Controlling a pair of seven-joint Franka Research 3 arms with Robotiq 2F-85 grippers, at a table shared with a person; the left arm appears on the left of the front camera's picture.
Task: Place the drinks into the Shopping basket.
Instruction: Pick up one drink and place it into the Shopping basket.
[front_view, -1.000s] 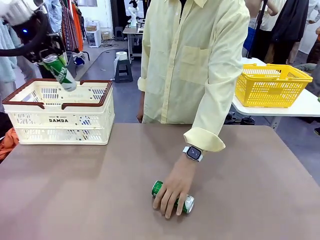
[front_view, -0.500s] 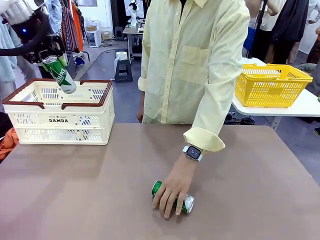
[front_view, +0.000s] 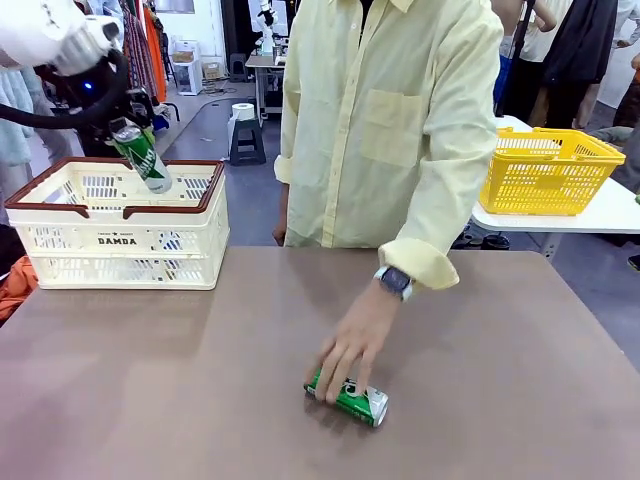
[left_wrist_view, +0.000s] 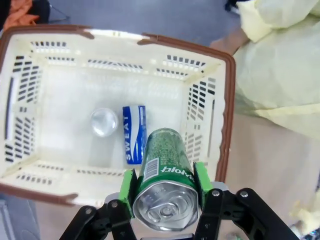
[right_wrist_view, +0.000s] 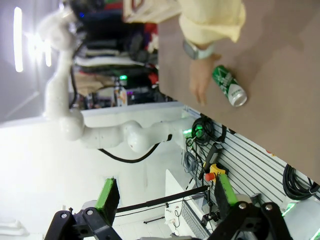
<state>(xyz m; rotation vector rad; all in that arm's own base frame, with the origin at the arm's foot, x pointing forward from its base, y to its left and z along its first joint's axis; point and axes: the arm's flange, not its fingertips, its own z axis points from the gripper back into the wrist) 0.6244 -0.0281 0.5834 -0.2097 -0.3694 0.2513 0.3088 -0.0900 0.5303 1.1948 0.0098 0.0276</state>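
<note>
My left gripper (front_view: 122, 127) is shut on a green can (front_view: 143, 157), which hangs tilted over the cream Shopping basket (front_view: 120, 240) at the table's far left. In the left wrist view the green pads (left_wrist_view: 128, 186) clamp this can (left_wrist_view: 165, 165) above the basket's open inside (left_wrist_view: 60, 85). On the basket's floor a blue can (left_wrist_view: 134, 133) lies flat beside the silver top of an upright can (left_wrist_view: 104, 121). Another green can (front_view: 350, 396) lies on the table's near middle, with the person's fingertips (front_view: 335, 362) on it. My right gripper (right_wrist_view: 165, 192) stands open, high above the table.
A person in a pale yellow shirt (front_view: 390, 120) stands at the far edge, one arm reaching over the table. A yellow mesh basket (front_view: 545, 168) sits on a white side table at the back right. The brown tabletop (front_view: 150, 380) spreads bare around the lying can.
My left gripper has carried its green can rightward, further over the Shopping basket. The person's hand has lifted and drawn back, so only the fingertips rest on the lying can.
</note>
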